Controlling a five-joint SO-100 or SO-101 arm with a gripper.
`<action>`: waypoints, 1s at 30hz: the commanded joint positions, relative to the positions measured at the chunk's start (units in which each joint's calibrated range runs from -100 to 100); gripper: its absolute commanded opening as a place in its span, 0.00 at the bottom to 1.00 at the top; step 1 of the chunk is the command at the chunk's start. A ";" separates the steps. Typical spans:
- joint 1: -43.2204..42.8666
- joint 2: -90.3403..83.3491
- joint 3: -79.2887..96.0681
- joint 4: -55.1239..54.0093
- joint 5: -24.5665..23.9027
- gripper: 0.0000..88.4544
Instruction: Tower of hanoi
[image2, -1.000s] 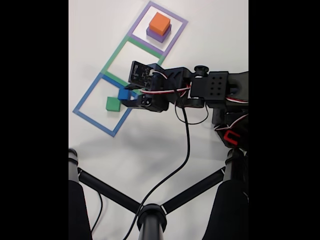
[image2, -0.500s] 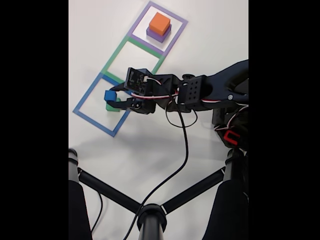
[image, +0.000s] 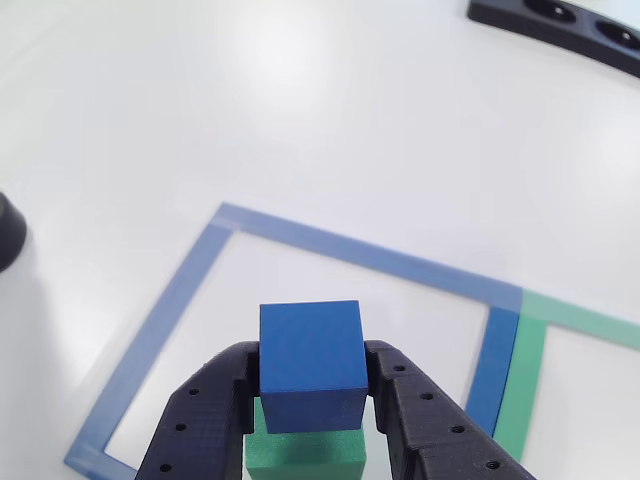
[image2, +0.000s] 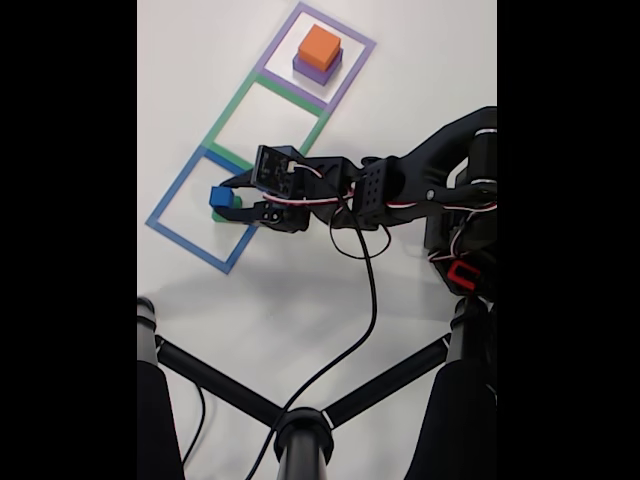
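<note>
Gripper (image: 310, 400) pinches the blue cube (image: 311, 365) by two opposite side faces, one black finger on each, and holds it directly over the green block (image: 305, 455). In the other view the cube's lower edge overlaps the green block's top face, but whether the two touch cannot be read from this angle; the fixed view, with the gripper (image2: 232, 200) over the cube (image2: 221, 196) and only a sliver of green block (image2: 236, 202) beside it, does not settle it either. Green block sits inside the blue tape outline (image: 180, 290), near that outline's middle. Orange block (image2: 320, 46) rests on the purple block (image2: 312, 70) in the purple tape outline (image2: 352, 82), well apart from the blue outline, beyond the green one (image2: 232, 110) in the row. Risks, as judgement: if the fingers part while the cube hangs above the green block, it could drop, bounce on the foam and roll off. If the cube sits off-centre relative to the green block, it may land overhanging and tip. The fingers reach down past the cube's lower edge on either side of the green block, so any sideways drift during release or withdrawal could nudge that block or drag the cube off it.
</note>
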 joint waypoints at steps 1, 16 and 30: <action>-0.41 1.46 -0.89 -3.15 0.79 0.03; -0.11 7.31 -2.34 -8.01 0.79 0.08; 0.50 8.75 -2.80 -11.00 0.79 0.21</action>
